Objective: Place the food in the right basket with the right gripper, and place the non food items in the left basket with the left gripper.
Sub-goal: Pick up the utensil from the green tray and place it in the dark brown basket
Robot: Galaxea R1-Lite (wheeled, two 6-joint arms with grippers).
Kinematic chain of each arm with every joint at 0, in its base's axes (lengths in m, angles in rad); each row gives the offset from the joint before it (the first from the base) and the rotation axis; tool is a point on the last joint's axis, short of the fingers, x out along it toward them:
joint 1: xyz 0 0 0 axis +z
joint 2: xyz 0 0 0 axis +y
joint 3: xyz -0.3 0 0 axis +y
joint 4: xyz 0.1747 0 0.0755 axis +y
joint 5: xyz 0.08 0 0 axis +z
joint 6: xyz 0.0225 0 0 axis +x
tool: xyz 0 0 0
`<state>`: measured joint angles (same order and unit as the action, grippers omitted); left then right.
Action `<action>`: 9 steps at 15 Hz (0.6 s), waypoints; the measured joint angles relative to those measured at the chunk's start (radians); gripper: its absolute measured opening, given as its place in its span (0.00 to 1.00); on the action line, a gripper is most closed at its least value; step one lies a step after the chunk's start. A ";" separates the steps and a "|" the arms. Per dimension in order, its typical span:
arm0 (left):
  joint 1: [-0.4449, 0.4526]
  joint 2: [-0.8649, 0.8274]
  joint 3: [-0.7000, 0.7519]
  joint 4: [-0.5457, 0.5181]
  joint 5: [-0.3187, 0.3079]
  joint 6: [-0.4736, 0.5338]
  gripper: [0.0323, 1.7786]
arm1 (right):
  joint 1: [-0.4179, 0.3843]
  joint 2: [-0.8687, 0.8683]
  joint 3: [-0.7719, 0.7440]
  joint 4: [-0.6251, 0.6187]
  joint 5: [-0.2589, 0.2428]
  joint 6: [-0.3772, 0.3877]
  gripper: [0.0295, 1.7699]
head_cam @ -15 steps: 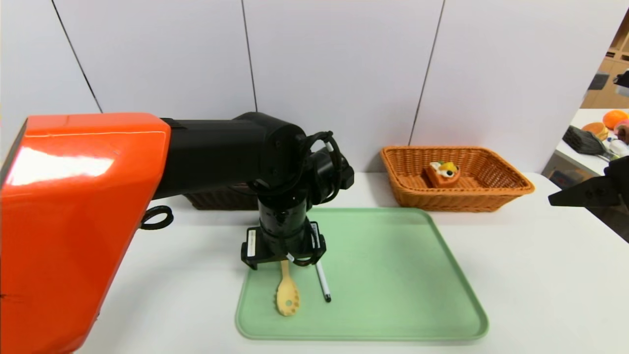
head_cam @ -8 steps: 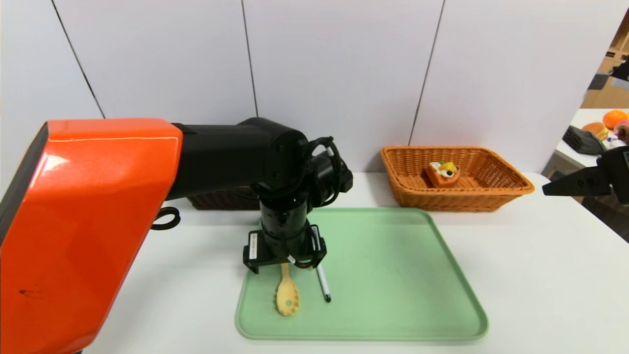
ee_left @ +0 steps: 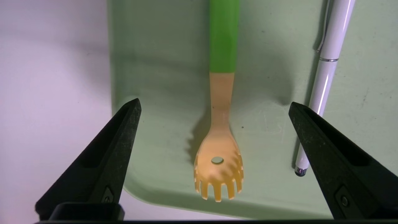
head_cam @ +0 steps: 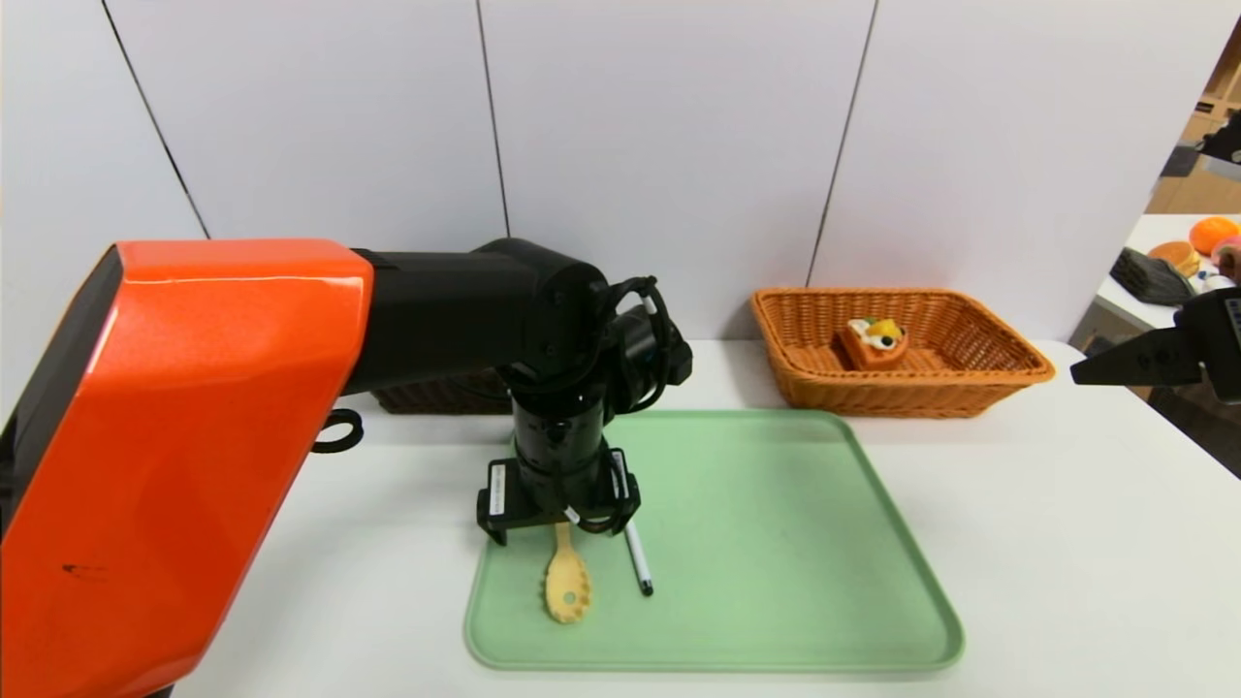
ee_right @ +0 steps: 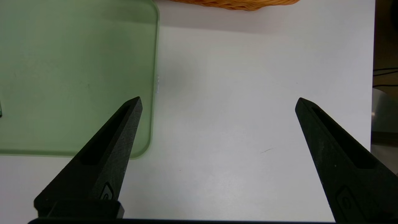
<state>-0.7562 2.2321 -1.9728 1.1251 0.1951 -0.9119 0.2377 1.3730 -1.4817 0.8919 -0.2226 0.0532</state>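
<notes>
Since the earlier head frame, our orange-shelled left arm (head_cam: 184, 436) has shifted slightly rightward. In the head view, we see the waffle wedge (head_cam: 874, 343) inside the orange-tan wicker basket (head_cam: 902, 393); the dark wicker basket (head_cam: 441, 393) is partly hidden behind that arm. In the left wrist view, our left gripper (ee_left: 215, 101) hovers, spread wide and holding nothing, above the green-handled pasta spoon (ee_left: 219, 140) and near the white pen (ee_left: 325, 77), both on the green tray (ee_left: 161, 124). In the right wrist view, our right gripper (ee_right: 219, 98) is spread and unladen over the white table (ee_right: 217, 140), beside the tray.

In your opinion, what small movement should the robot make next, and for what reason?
Probably lower the left gripper a little, then close it on the pasta spoon. Its open jaws stand on either side of the spoon's neck, and the spoon lies on the green tray. The pen lies close to one finger, so descending slowly seems wise.
</notes>
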 joint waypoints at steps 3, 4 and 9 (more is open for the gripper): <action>0.000 0.001 0.000 -0.003 -0.021 -0.006 0.95 | -0.004 0.001 0.000 0.000 0.000 0.000 0.96; 0.000 0.001 0.000 -0.004 -0.028 -0.007 0.95 | -0.007 0.001 0.000 0.000 0.000 -0.001 0.96; 0.005 0.002 0.000 -0.003 -0.036 -0.006 0.95 | -0.016 0.003 0.000 -0.001 0.000 -0.007 0.96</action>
<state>-0.7515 2.2340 -1.9728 1.1223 0.1591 -0.9183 0.2217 1.3764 -1.4817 0.8904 -0.2226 0.0460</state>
